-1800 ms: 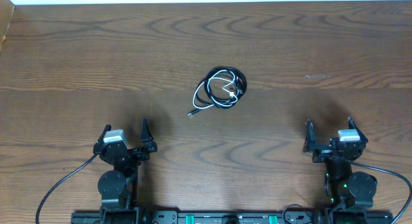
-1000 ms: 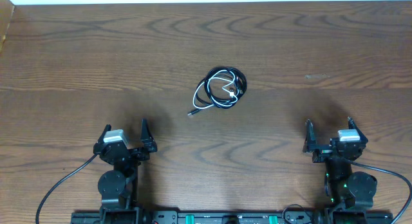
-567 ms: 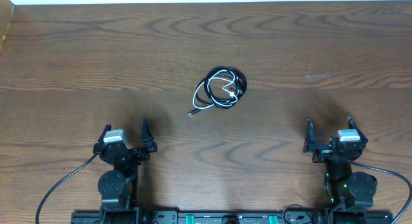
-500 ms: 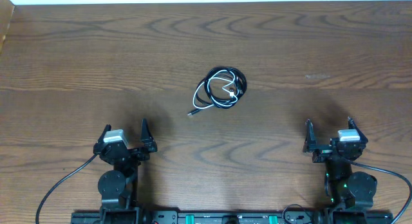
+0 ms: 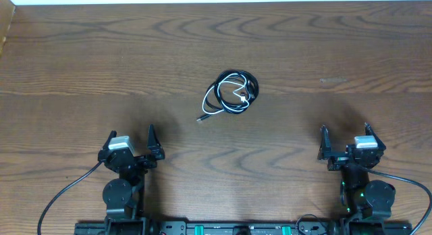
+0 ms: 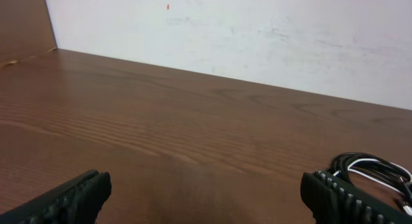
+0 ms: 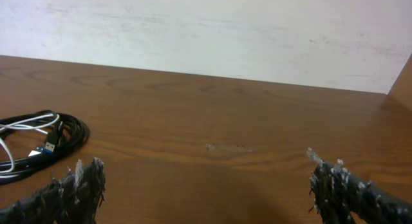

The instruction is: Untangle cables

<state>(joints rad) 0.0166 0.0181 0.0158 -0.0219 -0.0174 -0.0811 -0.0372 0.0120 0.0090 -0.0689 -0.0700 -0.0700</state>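
My left hand (image 5: 130,135) is released, fingers spread wide and holding nothing; my right hand (image 5: 345,130) is the same. The cables (image 5: 231,93) lie coiled together on the surface (image 5: 81,66), black loops with white threaded through, ahead of both hands, between them and well apart from each.

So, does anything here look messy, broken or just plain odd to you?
The cables lie in one tangled coil on the table, a white cord woven through black loops, one plug trailing out. Also, the right pincer has pads that look ragged and frayed, flecked white.
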